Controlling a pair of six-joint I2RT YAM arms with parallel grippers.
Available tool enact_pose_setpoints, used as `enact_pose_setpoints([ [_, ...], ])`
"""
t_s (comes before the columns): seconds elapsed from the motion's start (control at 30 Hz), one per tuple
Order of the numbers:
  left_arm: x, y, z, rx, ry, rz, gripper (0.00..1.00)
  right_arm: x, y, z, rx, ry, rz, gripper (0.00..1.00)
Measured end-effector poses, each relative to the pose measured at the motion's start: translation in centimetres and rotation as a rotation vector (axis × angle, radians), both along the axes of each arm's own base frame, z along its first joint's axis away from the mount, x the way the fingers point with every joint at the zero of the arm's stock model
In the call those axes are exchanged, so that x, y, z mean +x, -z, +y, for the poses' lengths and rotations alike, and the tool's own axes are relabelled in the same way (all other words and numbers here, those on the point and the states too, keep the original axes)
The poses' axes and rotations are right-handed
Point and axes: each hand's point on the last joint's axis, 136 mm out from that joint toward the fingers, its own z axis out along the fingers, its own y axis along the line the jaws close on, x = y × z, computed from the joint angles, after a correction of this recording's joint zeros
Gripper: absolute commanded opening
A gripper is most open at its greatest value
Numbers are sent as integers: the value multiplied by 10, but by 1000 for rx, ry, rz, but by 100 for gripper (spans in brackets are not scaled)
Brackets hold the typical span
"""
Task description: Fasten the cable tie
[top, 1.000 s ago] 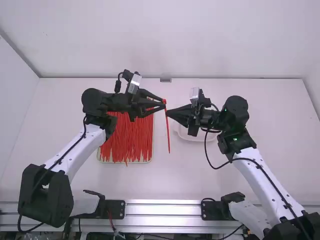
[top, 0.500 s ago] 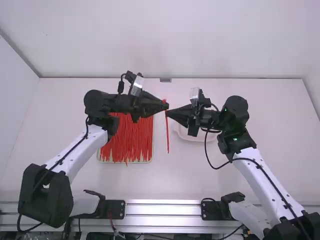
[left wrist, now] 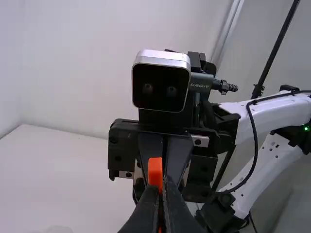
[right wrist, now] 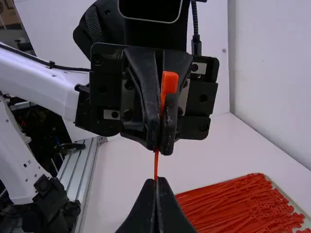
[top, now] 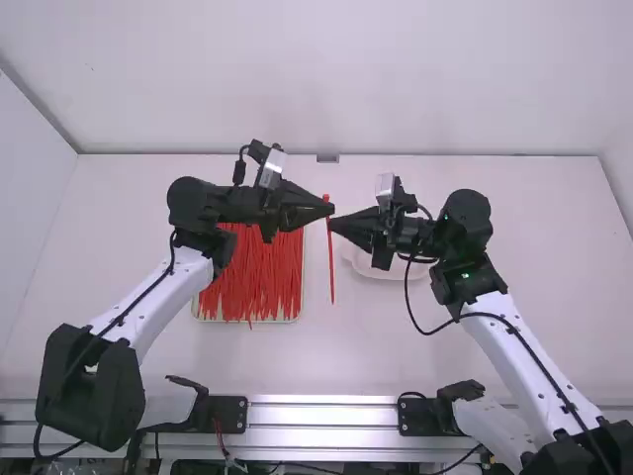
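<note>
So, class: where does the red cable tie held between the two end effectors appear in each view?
High view: cable tie hangs at the picture's centre.
Left wrist view: orange stub near the silver wrist camera.
Right wrist view: head and strap in the left end effector.
Shared landmark: the left end effector pinching it.

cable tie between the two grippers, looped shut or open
Open, not looped. The cable tie hangs as one straight strip with its tail free, both the left gripper and the right gripper shut on its upper part.
</note>
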Motion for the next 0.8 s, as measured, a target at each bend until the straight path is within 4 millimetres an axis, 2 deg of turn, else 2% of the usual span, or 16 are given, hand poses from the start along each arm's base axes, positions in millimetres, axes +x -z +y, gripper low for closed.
enact_pose_setpoints([
  [0.07,0,-2,1,-5,-3,-10,1,0,1,0,-2,1,6,30],
  [0.1,-1,-5,3,-11,-5,-24,2,-1,1,0,-3,-5,9,40],
  [0.13,-2,-6,3,-14,-4,-32,1,-1,2,0,-3,-8,9,44],
  [0.2,-3,-9,4,-20,-3,-40,1,-2,3,0,-5,-10,20,64],
  [0.23,-4,-10,5,-22,-3,-38,2,-3,3,0,-7,-15,24,99],
  [0.43,0,-10,6,8,13,32,1,-4,5,0,-10,-23,26,99],
  [0.63,-3,-32,6,11,31,-14,1,-13,8,1,-19,-73,19,99],
  [0.8,-5,-39,6,10,37,-31,1,-16,13,1,-30,-92,32,99],
])
